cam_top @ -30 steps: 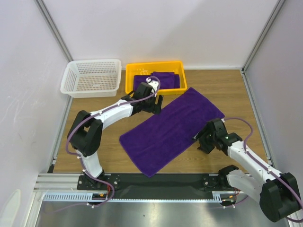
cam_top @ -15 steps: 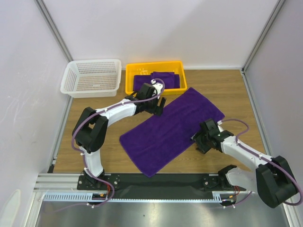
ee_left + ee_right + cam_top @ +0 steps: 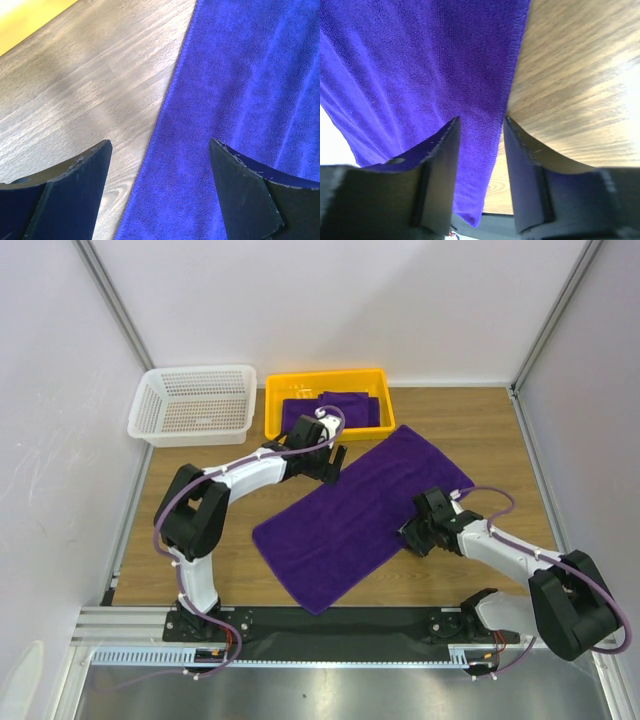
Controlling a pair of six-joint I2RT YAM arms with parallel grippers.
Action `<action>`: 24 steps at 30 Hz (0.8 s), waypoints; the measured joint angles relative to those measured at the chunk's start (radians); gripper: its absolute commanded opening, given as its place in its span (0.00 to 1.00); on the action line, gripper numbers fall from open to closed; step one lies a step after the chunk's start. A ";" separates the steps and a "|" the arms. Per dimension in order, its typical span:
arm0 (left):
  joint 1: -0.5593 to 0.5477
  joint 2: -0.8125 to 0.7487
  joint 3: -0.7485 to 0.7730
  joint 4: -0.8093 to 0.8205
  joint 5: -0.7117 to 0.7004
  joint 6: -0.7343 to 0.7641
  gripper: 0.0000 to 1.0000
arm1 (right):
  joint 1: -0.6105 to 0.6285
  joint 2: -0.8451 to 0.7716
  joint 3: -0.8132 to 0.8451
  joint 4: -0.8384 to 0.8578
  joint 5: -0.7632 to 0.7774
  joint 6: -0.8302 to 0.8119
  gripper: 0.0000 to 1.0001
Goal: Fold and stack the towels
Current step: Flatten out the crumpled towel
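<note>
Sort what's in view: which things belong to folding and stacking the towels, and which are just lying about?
In the job: unfolded towel, lying flat; folded towels; yellow tray that holds them.
Lying about: white basket, empty, beside the tray.

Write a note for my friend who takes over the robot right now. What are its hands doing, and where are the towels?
Left gripper: open, low over the far edge of the spread towel, holding nothing.
Right gripper: jaws partly open, one on each side of that towel's right edge, not clamped on it.
Towels: one lies flat and unfolded on the table; folded towels sit in the yellow tray.
Done: the towels in the tray.
Left: grip the spread towel, fold it, then stack it with the others.
</note>
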 measured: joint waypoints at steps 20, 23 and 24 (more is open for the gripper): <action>0.003 0.081 0.002 0.100 0.092 -0.005 0.79 | 0.023 0.014 -0.004 -0.005 0.051 0.022 0.11; 0.003 0.101 0.010 0.113 0.109 -0.011 0.76 | 0.023 0.008 -0.005 -0.016 0.054 0.022 0.11; 0.003 0.109 0.014 0.115 0.114 -0.012 0.76 | 0.023 0.005 -0.006 -0.020 0.055 0.022 0.11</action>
